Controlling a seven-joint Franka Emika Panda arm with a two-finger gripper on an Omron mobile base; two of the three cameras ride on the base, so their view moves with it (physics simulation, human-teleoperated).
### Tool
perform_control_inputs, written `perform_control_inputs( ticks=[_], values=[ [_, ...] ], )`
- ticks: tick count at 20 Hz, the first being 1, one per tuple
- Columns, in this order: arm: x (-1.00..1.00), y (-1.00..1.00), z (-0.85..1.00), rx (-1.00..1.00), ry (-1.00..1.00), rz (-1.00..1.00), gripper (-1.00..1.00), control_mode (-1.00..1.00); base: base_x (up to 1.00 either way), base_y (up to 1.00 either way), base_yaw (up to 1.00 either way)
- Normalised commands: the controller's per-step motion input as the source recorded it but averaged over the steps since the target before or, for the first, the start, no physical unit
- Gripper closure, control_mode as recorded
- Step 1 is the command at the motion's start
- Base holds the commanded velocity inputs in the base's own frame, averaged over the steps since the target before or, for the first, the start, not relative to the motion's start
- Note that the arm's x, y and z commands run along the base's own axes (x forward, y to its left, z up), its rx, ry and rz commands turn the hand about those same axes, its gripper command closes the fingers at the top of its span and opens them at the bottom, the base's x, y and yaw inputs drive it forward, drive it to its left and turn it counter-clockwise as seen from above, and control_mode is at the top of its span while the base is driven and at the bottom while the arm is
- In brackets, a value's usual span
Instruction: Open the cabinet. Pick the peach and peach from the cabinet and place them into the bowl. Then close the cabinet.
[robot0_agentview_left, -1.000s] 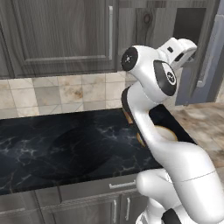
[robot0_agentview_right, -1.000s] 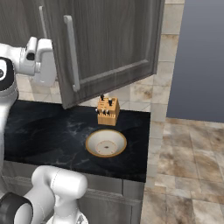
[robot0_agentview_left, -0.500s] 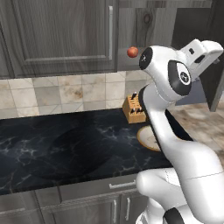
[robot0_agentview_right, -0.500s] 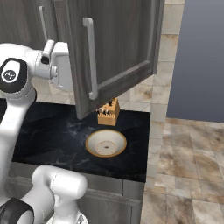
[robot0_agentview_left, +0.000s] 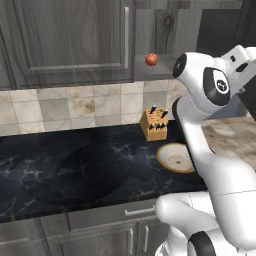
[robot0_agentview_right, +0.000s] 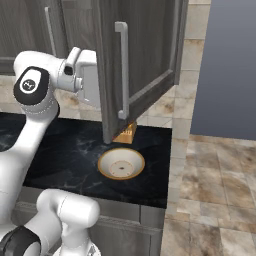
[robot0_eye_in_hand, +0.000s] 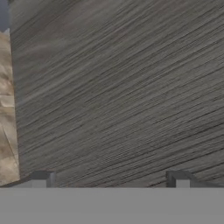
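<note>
The gripper is spread wide, holding nothing, right up against the door, with the red peach on the cabinet shelf, away off to the hand's side.

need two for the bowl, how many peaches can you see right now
1. A red-orange peach sits on the shelf inside the opened cabinet, above the knife block. The second peach may be hidden behind the robot arm or the open door.
</note>
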Motion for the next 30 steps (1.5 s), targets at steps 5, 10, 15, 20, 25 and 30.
perform_control_inputs(
  ticks=[5, 10, 15, 20, 25, 30],
  values=[
    [0.0, -0.28, -0.06, 0.0, 0.0, 0.0, -1.0, -1.0, 0.0, 0.0, 0.0],
    [0.0, -0.32, -0.09, 0.0, 0.0, 0.0, -1.0, -1.0, 0.0, 0.0, 0.0],
    [0.0, -0.31, -0.1, 0.0, 0.0, 0.0, -1.0, -1.0, 0.0, 0.0, 0.0],
    [0.0, -0.3, -0.1, 0.0, 0.0, 0.0, -1.0, -1.0, 0.0, 0.0, 0.0],
    [0.0, -0.33, -0.1, 0.0, -0.01, 0.0, -1.0, -1.0, 0.0, 0.0, 0.0],
    [0.0, -0.13, -0.09, 0.0, 0.0, 0.0, -1.0, -1.0, 0.0, 0.0, 0.0]
  ],
)
